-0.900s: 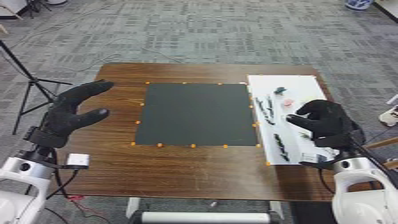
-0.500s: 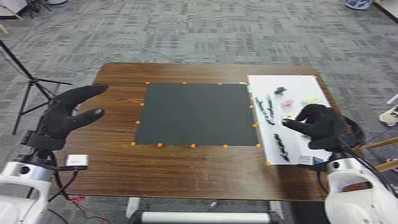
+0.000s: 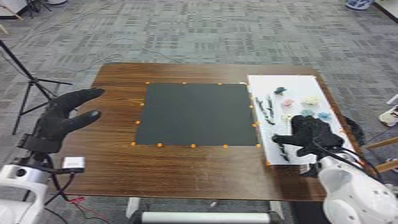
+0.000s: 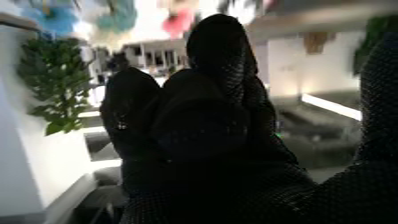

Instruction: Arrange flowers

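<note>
Head view: a black-gloved right hand (image 3: pixel 311 134) is over the near half of a white board (image 3: pixel 282 81) along the right side of a brown wooden table (image 3: pixel 200 172), its thumb and fingers nearly closed. The glove covers part of the board and part of the dark stems (image 3: pixel 269 107) laid out there; whether it touches any of them cannot be told. Beyond the fingertips lie a pink flower (image 3: pixel 288 102), a cream flower (image 3: pixel 309 100) and a blue flower (image 3: pixel 324 115), with a dark green flower head (image 3: pixel 280 91) toward the far end; petals are too small to read.

At left, the left hand (image 3: pixel 64 121) is over the table's left side, thumb and fingers parted wide, its arm cut off by the frame. Between the hands lies a dark square mat (image 3: pixel 195 115), ringed by orange markers (image 3: pixel 193 146).

Right wrist view: curled gloved fingers rise before blurred blossoms, some cut off by the edge, and a leafy green plant (image 4: pixel 58 80), also soft in outline. What lies behind the glove is hidden.
</note>
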`<state>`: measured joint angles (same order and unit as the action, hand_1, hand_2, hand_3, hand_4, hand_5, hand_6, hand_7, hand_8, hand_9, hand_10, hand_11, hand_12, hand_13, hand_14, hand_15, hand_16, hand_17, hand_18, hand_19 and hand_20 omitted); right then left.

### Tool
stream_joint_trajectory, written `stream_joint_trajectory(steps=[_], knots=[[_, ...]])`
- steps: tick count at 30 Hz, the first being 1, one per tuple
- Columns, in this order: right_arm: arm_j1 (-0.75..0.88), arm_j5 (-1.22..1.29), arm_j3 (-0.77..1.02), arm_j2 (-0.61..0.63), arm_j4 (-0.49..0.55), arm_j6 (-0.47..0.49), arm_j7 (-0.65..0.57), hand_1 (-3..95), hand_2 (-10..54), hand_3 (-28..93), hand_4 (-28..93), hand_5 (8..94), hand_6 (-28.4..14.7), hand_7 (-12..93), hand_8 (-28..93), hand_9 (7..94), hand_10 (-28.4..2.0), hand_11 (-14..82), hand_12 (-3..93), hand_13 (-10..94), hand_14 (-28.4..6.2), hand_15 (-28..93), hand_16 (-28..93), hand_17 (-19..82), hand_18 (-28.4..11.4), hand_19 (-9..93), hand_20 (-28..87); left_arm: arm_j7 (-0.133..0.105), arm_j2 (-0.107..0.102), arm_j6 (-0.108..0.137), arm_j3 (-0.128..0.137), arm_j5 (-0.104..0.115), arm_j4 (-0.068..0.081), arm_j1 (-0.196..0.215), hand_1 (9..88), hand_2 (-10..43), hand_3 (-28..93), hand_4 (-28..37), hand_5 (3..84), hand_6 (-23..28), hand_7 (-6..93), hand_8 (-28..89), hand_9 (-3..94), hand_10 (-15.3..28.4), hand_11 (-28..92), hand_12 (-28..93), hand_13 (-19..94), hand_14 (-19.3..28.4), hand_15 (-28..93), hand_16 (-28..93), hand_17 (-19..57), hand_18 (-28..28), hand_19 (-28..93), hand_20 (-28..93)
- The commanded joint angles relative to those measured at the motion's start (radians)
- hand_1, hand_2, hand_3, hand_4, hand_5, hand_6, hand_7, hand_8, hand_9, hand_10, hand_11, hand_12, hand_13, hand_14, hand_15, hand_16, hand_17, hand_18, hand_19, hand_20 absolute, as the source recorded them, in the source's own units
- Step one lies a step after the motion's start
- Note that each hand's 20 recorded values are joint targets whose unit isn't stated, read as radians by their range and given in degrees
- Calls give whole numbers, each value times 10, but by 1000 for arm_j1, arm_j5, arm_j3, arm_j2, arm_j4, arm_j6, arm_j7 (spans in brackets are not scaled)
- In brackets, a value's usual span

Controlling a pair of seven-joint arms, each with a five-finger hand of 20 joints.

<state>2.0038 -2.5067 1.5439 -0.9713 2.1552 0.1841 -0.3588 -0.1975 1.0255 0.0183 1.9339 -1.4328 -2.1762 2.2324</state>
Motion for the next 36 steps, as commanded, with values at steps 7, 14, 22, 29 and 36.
stream_joint_trajectory(steps=[7, 14, 22, 29, 36], knots=[[-104, -59, -125, 28, -126, 104, -78, 293, -95, 555, -194, 551, -75, 582, -65, 788, -123, 530, 448, 937, -5, 623, 363, 680, -130, 932, 596, 14, 18, -3, 3, 8, -21, 34, 355, -95, 567, -253, 399, 16, 183, -80, 326, 98, 141, 154, 242, 133, 80, 70, -27, 111, 12, 165], [-119, -23, -147, 4, -150, 110, -153, 407, -95, 584, -186, 566, -63, 569, 63, 824, -109, 526, 445, 937, 4, 663, 304, 709, -121, 932, 587, 18, 26, -3, 6, 10, -26, 39, 357, -95, 565, -252, 399, 16, 182, -80, 326, 98, 141, 153, 242, 133, 82, 69, -27, 112, 13, 164], [-147, 28, -153, -8, -134, 192, -187, 635, -95, 420, -108, 569, -26, 528, 341, 847, -97, 521, 444, 937, 15, 691, 259, 734, -103, 932, 553, 18, 28, -7, 11, 13, -30, 40, 356, -95, 566, -248, 399, 17, 181, -78, 326, 98, 140, 154, 241, 133, 82, 69, -27, 112, 14, 165], [-162, 131, -142, -17, -115, 225, -214, 639, -95, 541, -93, 616, -30, 465, 310, 893, -90, 456, 383, 937, 11, 683, 225, 754, -79, 932, 463, 21, 22, -14, 4, 19, -24, 32, 355, -95, 569, -247, 399, 18, 178, -78, 325, 98, 140, 154, 242, 133, 83, 69, -27, 112, 15, 165], [-146, 202, -122, -10, -87, 183, -200, 633, -95, 571, -80, 680, -40, 346, 256, 930, -97, 349, 311, 937, 0, 653, 213, 754, -67, 931, 392, 20, 13, -19, 1, 26, -20, 24, 355, -95, 569, -244, 399, 17, 179, -78, 325, 98, 140, 154, 242, 133, 84, 70, -28, 112, 16, 165]])
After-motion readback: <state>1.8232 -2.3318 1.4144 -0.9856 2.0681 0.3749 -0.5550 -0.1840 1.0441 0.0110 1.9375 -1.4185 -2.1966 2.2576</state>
